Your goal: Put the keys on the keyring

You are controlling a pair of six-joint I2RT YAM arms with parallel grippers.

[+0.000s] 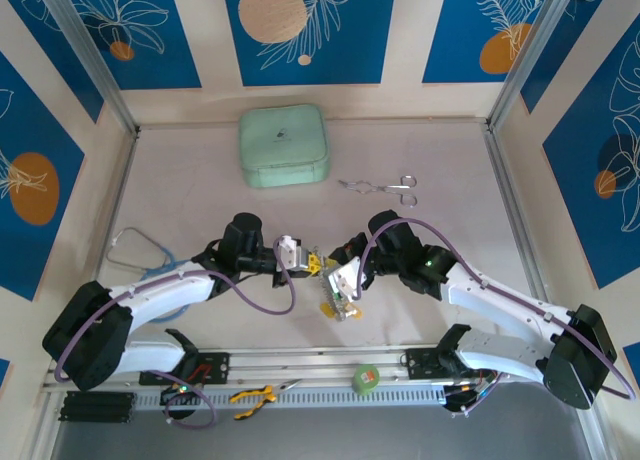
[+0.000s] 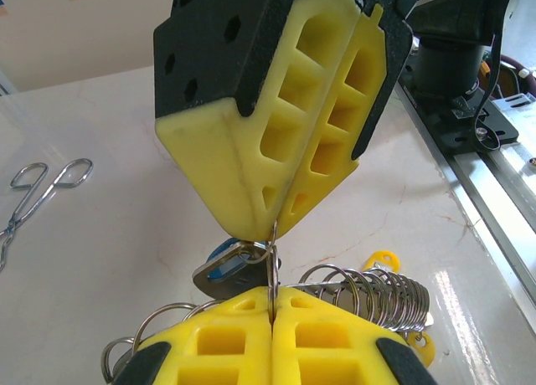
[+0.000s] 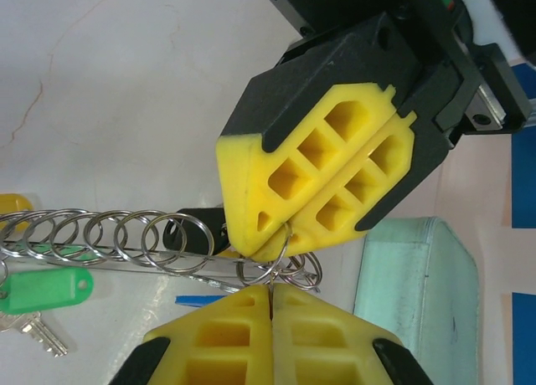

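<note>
My two grippers meet tip to tip at the table's middle, the left gripper (image 1: pixel 312 263) (image 2: pixel 272 295) and the right gripper (image 1: pixel 338 277) (image 3: pixel 272 289), both shut. In the left wrist view a thin ring stands edge-on between my left jaws. The right gripper (image 2: pixel 275 226) above it pinches a small ring that carries a black tag (image 2: pixel 224 268). The keyring (image 3: pixel 109 253) (image 1: pixel 340 305) runs off beside them as a thin wire strung with several split rings (image 2: pixel 373 291). Tags on it: green tag (image 3: pixel 46 289), black tag (image 3: pixel 188 230), yellow tag (image 2: pixel 381 259).
Silver forceps (image 1: pixel 385 188) lie at the back right of centre. A mint-green case (image 1: pixel 284 146) sits at the back. On the near rail are a green tape roll (image 1: pixel 366 379) and yellow-handled pliers (image 1: pixel 255 395). Blue-grey tubing (image 1: pixel 140 248) lies by the left arm.
</note>
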